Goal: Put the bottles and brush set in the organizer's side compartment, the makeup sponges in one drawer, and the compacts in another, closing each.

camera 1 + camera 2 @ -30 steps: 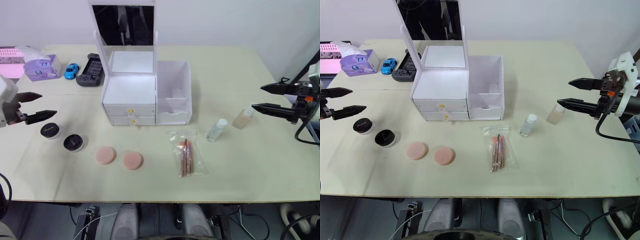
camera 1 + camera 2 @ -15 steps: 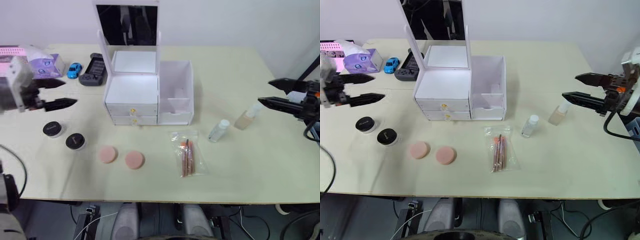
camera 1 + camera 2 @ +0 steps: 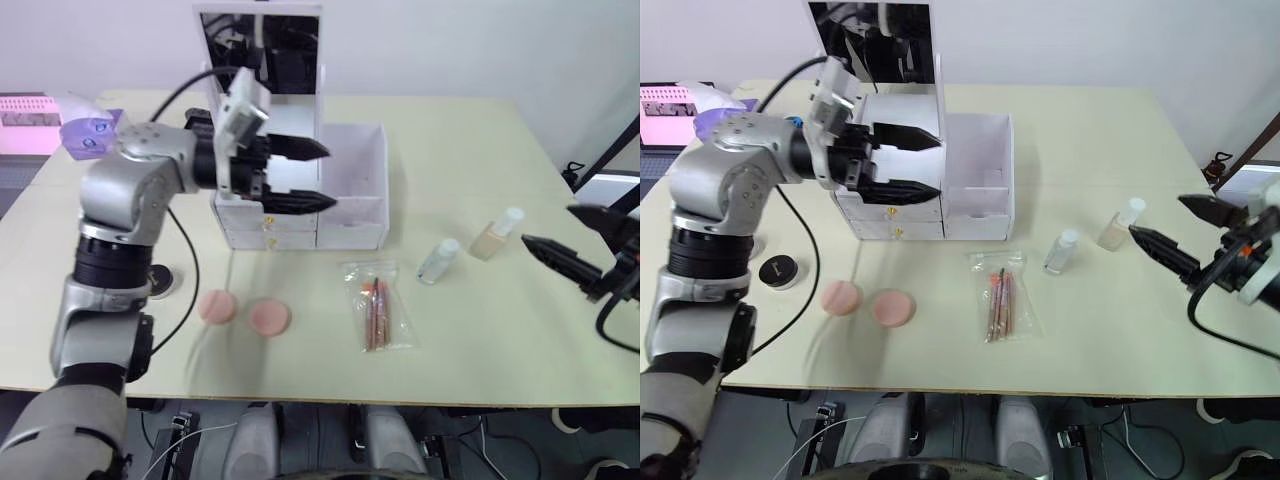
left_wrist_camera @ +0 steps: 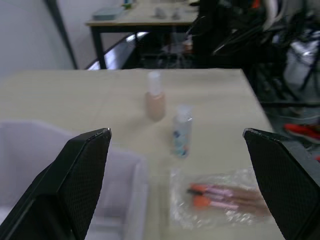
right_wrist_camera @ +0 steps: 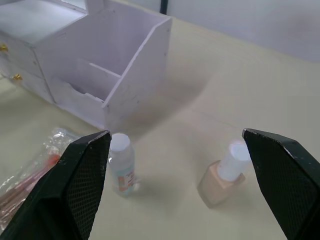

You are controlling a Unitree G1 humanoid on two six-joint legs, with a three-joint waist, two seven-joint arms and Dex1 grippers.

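Note:
The white organizer (image 3: pixel 352 212) stands mid-table with two shut drawers (image 3: pixel 270 230) and an open side compartment (image 5: pixel 125 65). My left gripper (image 3: pixel 331 176) hovers open over the organizer's top, pointing right. To the right stand a clear bottle (image 3: pixel 436 260) and a beige bottle (image 3: pixel 495 234). My right gripper (image 3: pixel 548 225) is open just right of the beige bottle and is not touching it. The bagged brush set (image 3: pixel 375 312) lies in front of the organizer. Two pink sponges (image 3: pixel 214 307) lie to the front left. One black compact (image 3: pixel 778 270) shows beside my left arm.
A mirror (image 3: pixel 270 40) rises behind the organizer. A purple tissue pack (image 3: pixel 85 135) and a laptop with a pink screen (image 3: pixel 28 110) sit at the far left corner. My left arm stretches across the table's left half, above the compacts.
My left arm has swung from the far left to above the organizer, still open. My right gripper has drawn back to the right and nearer the front edge, also open.

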